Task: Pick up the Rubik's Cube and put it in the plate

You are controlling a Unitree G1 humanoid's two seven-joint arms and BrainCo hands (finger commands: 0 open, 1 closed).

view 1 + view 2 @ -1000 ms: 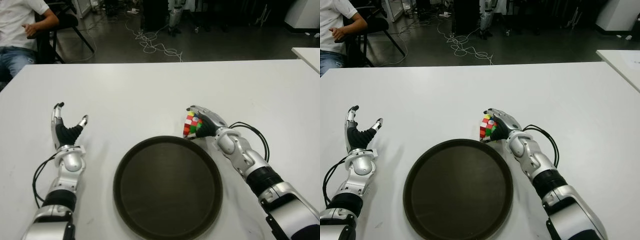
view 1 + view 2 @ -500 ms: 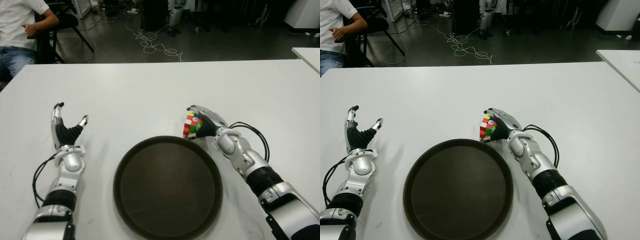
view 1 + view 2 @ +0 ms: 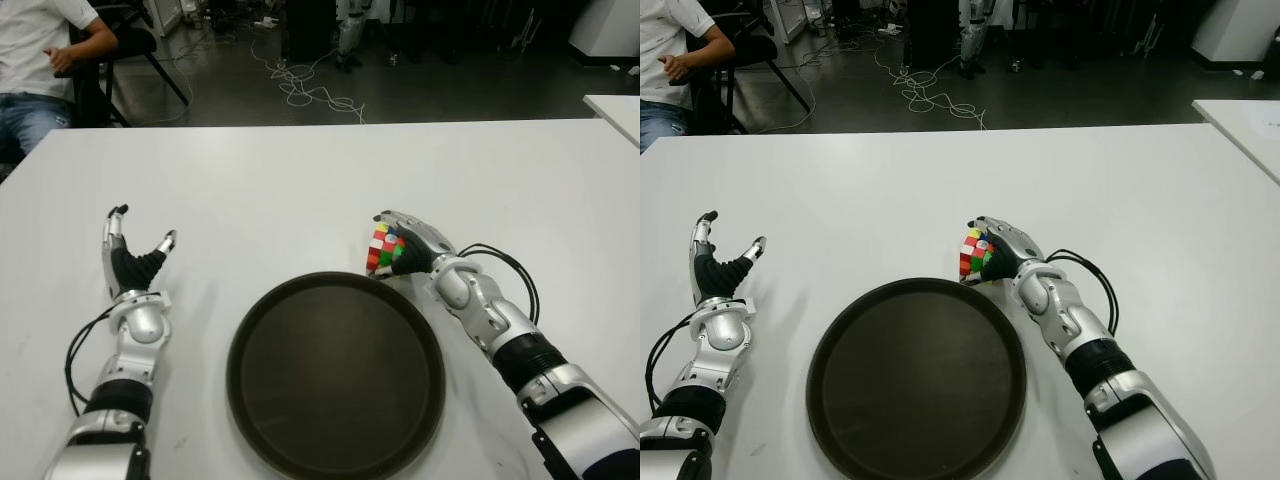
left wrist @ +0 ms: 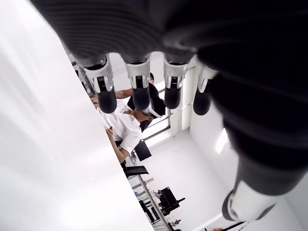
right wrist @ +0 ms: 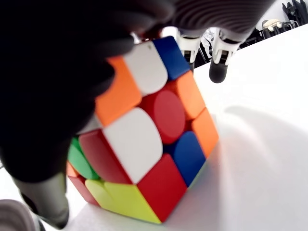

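Observation:
The Rubik's Cube [image 3: 382, 250] is a multicoloured cube, tilted, just beyond the far right rim of the plate [image 3: 262, 312], a dark round tray on the white table. My right hand [image 3: 404, 241] is shut on the cube, fingers curled over its top and thumb on its side. In the right wrist view the cube [image 5: 149, 139] fills the palm, its lowest corner at the table surface. My left hand [image 3: 136, 256] shows well to the left of the plate, fingers spread and upright, holding nothing; the left wrist view shows its fingertips [image 4: 139, 98] against the room beyond the table.
The white table [image 3: 300, 190] stretches wide beyond the plate. A seated person [image 3: 40, 60] and a chair are past the far left corner. Cables [image 3: 310, 90] lie on the floor behind. Another table's corner [image 3: 618, 108] shows at the right.

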